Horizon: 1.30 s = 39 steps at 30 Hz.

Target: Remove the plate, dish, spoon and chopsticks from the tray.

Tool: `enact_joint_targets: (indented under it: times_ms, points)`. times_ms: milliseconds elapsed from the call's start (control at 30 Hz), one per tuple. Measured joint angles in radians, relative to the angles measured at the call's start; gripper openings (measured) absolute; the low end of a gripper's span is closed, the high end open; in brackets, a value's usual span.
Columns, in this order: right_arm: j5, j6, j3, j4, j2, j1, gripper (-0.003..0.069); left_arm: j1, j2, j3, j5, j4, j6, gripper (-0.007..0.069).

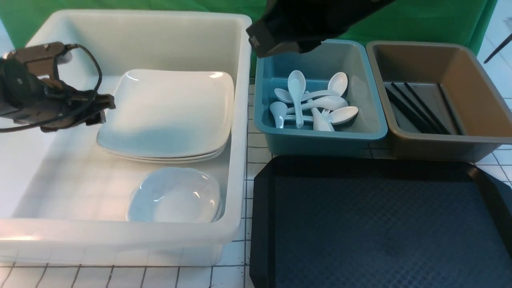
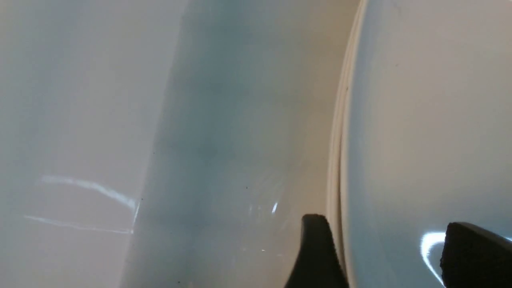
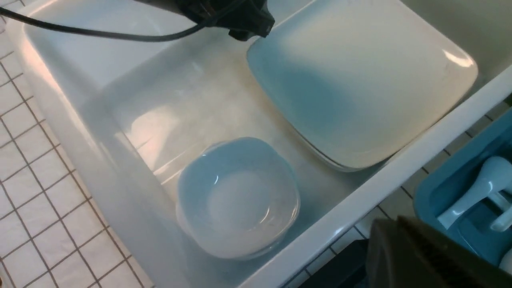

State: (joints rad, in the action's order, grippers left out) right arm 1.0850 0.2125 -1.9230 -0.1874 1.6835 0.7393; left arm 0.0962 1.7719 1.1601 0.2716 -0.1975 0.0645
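Risk: we judge the left gripper [image 1: 105, 110] could snag the plate [image 1: 168, 114] rim on retreat and shift the stack.
Jaws, left: parted, straddling the plate's left edge; contact unclear.
Jaws, right: shut, empty, above the teal tub [image 1: 320, 132].
Plate: top of stack, far end of white tub [image 1: 120, 236].
Tray [image 1: 380, 224]: nothing on it that we can see.

The white tub's [image 1: 236, 120] floor lies open left of the stacked plate [image 1: 172, 112] and dish [image 1: 176, 196].
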Motion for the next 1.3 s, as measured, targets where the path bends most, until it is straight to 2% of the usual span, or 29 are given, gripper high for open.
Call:
enact_joint_targets:
  times_ms: [100,167,267,333,400,467,567,700,767,867,900,967,1000,1067,1167,1300]
  points:
    - [0.006,-0.003,-0.014,0.007,0.000,0.000,0.0004,0.000,-0.068,0.013,0.050,0.017,0.003,0.0400]
    - [0.018,-0.005,-0.051,0.024,-0.002,0.000,0.0004,-0.001,-0.160,0.043,0.125,0.018,0.007,0.0311]
    - [0.065,-0.057,-0.115,0.122,-0.015,0.001,0.0004,-0.009,-0.305,0.084,0.239,0.016,0.038,0.0122]
    - [0.104,-0.112,-0.145,0.238,-0.039,0.002,0.0004,-0.011,-0.424,0.095,0.299,0.005,0.070,0.0047]
    - [0.119,-0.171,-0.150,0.362,-0.092,0.002,0.0004,-0.011,-0.540,0.096,0.344,-0.003,0.085,0.0015]
    - [0.124,-0.219,-0.146,0.442,-0.172,0.002,0.0004,-0.011,-0.676,0.089,0.385,-0.010,0.089,0.0005]
    - [0.122,-0.250,-0.113,0.478,-0.275,0.002,0.0004,-0.011,-0.800,0.065,0.410,-0.032,0.097,0.0004]
    - [0.067,-0.308,0.119,0.528,-0.568,0.002,0.0004,-0.011,-1.048,-0.049,0.465,-0.117,0.157,0.0004]
    - [-0.027,-0.350,0.284,0.552,-0.713,0.002,0.0004,-0.011,-1.138,-0.115,0.483,-0.137,0.169,0.0004]
    - [-0.263,-0.428,0.636,0.601,-0.982,0.002,0.0004,-0.011,-1.267,-0.245,0.493,-0.143,0.172,0.0004]
    - [-0.298,-0.444,0.681,0.612,-1.037,0.002,0.0004,-0.011,-1.282,-0.254,0.493,-0.143,0.172,0.0004]
    - [-0.491,-0.579,0.945,0.722,-1.243,0.002,0.0004,-0.011,-1.371,-0.372,0.477,-0.143,0.175,0.0004]
    - [-0.519,-0.592,0.966,0.747,-1.259,0.002,0.0004,-0.011,-1.377,-0.390,0.472,-0.143,0.175,0.0004]
    - [-0.681,-0.777,1.202,0.893,-1.441,0.002,0.0004,-0.011,-1.436,-0.491,0.410,-0.143,0.175,0.0004]
    - [-0.801,-0.897,1.373,1.000,-1.578,0.002,0.0004,-0.011,-1.467,-0.587,0.343,-0.159,0.176,0.0004]
    - [-0.855,-0.939,1.465,1.028,-1.672,0.002,0.0011,-0.011,-1.472,-0.640,0.307,-0.167,0.180,0.0005]
